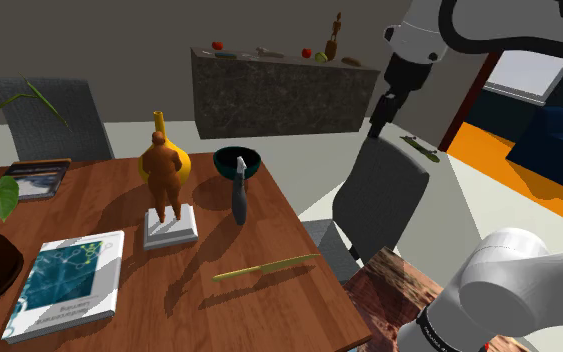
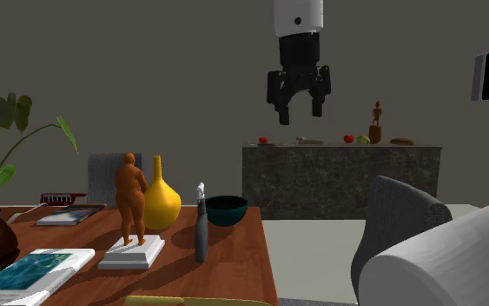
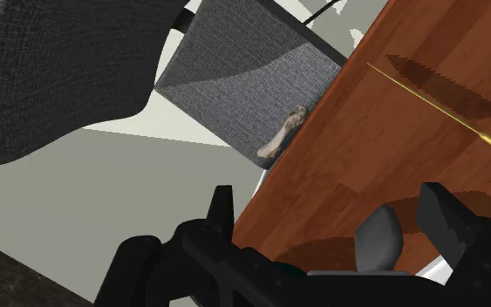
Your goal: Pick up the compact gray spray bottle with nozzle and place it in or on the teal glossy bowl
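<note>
The gripper (image 2: 299, 111), fingers apart and empty, hangs high beyond the table (image 2: 238, 261) edge; the bottle (image 2: 201, 233) stands upright below, near the bowl (image 2: 226, 209).

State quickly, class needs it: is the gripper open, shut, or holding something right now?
Gripper: jaws apart, open, holding nothing.

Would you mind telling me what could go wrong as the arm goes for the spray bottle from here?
The spray bottle is slim and upright, so a finger brushing it on the way down could tip it. It stands close to the bowl, with the figurine nearby; the open gripper may knock either. The gripper hangs high by the grey chair, so a low path might clip it.
</note>
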